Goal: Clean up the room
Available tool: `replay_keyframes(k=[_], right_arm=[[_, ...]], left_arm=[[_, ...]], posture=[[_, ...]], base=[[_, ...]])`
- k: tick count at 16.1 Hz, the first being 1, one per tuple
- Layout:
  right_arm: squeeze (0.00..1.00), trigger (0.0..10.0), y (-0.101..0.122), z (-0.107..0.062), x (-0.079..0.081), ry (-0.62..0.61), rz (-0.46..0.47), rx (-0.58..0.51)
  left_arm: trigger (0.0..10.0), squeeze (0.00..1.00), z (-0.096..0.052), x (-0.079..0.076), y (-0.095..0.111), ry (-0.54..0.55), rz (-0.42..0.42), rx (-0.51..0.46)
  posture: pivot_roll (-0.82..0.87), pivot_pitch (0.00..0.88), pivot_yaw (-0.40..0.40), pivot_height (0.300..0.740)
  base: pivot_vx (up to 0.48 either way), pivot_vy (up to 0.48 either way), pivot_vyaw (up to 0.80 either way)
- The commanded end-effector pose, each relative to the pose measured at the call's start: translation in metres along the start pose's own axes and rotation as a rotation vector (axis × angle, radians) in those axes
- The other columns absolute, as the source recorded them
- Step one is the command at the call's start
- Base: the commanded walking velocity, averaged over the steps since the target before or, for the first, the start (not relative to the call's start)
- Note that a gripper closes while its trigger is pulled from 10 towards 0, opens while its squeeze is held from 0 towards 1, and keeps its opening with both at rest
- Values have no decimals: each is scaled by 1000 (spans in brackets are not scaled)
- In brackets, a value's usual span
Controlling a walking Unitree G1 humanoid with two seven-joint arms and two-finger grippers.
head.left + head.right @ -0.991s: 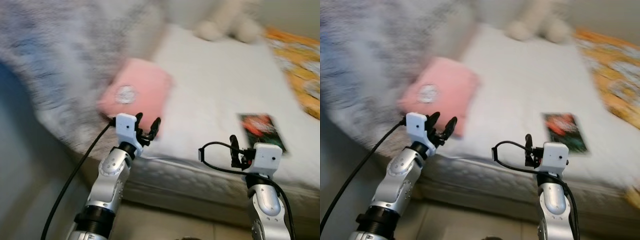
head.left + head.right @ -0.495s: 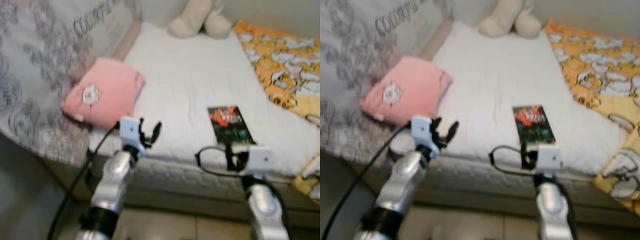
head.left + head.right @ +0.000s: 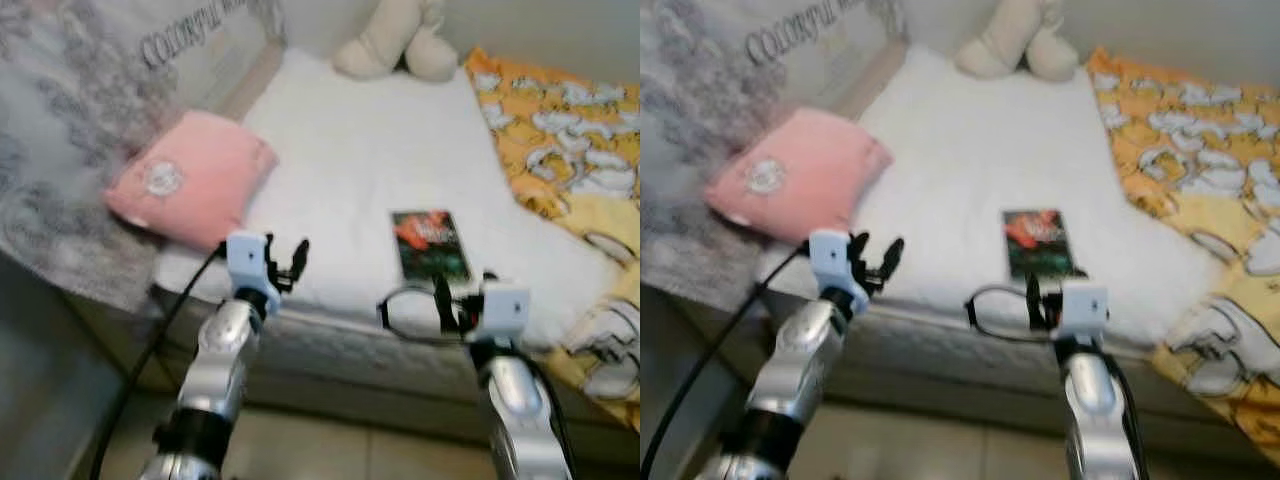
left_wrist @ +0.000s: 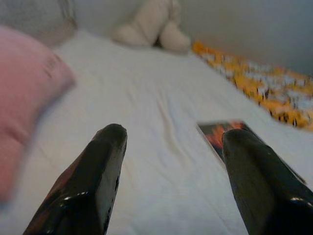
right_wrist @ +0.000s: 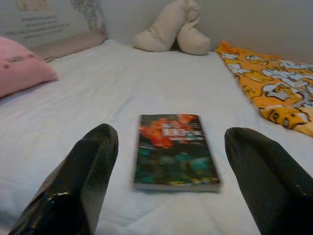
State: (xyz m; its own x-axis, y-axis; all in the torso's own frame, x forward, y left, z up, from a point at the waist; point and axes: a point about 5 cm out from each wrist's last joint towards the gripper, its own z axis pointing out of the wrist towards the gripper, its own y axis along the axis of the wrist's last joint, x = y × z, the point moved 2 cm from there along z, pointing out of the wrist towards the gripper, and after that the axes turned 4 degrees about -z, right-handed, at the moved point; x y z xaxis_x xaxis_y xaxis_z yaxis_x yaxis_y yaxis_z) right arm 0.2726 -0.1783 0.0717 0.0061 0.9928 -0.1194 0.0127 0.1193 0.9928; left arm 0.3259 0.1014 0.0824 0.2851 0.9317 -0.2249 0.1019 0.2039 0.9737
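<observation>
Right wrist view: the book (image 5: 175, 149) lies untouched on the white bed (image 3: 350, 170), just ahead of the right gripper (image 5: 171, 191), fingers spread and empty; left gripper (image 3: 283, 262) likewise released, nothing tidied yet

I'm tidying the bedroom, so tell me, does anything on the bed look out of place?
Yes. A book lies flat on the bare white mattress near its front edge, straight ahead of the open right claw. The orange patterned blanket is bunched along the robot's right side, spilling over the edge.
</observation>
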Motion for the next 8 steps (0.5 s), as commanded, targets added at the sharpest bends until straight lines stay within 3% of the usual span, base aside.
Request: replay_keyframes(k=[1, 6, 8], right_arm=[[0, 10000, -3, -2, -8, -20, 0, 8], [0, 10000, -3, -1, -5, -5, 19, 2], [0, 10000, -5, 0, -6, -5, 19, 10]], left_arm=[[10000, 0, 6, -10, 2, -24, 20, -6], [10000, 0, 10, -6, 1, -2, 60, 2], [10000, 0, 12, -8, -3, 5, 114, 24]], posture=[[-20, 0, -23, 740], [-19, 0, -35, 740], [-11, 0, -41, 740]], base=[[0, -458, 0], [0, -455, 0], [0, -364, 0]])
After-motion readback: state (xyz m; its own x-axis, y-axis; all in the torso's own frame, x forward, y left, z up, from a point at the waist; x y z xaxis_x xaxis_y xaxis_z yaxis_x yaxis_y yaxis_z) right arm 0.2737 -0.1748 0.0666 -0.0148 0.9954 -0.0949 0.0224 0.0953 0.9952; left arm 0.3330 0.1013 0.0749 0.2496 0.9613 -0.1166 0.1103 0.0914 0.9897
